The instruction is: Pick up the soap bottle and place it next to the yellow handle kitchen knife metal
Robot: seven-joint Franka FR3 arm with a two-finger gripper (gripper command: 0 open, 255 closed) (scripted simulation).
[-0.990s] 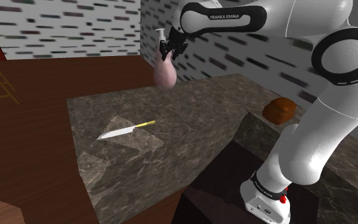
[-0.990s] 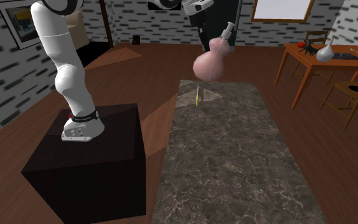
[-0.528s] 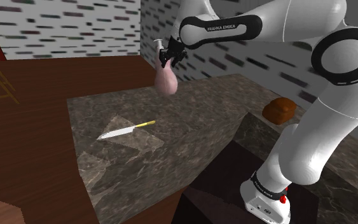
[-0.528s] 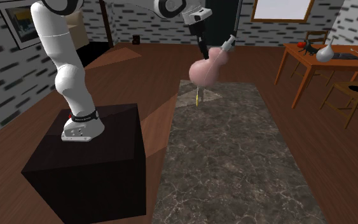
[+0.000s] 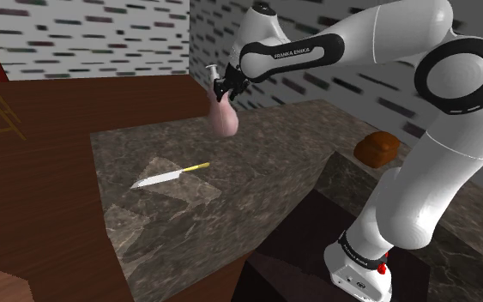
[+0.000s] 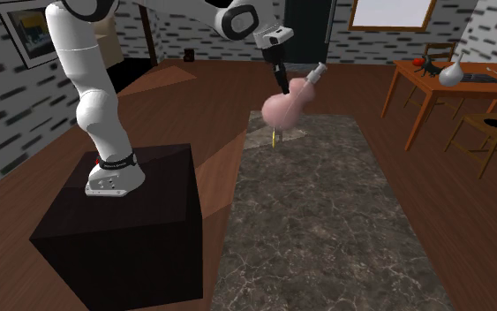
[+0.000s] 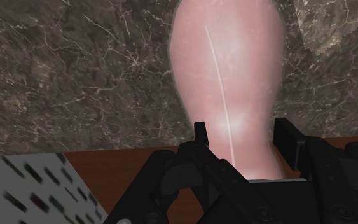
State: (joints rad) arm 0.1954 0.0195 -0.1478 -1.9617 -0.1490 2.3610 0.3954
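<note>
Shoulder view, left to right:
- Knife is lying flat on the dark veined counter, on a paler patch. Blade is pointing toward the view's left, yellow handle toward the right.
- Up and right of the handle, the pink bottle is hanging in the air over the counter's far part. It is touching neither the surface nor the knife.
- Gripper is clenching the bottle's narrow neck from above. The white pump is sticking out past the fingers.
- Further right, a brown lump is sitting on the same counter, well apart from the bottle.
- The stand is sitting at the lower right.

Second exterior view, left to right:
- The stand is carrying the white arm.
- Gripper is holding the bottle tilted, pump toward the view's upper right and round belly low.
- The knife's yellow handle is peeking out just under the belly.
- At far right a wooden table is standing on the floor.

Wrist view:
- Both fingers are pressing against the bottle where it narrows. The veined counter is lying beyond it.
</note>
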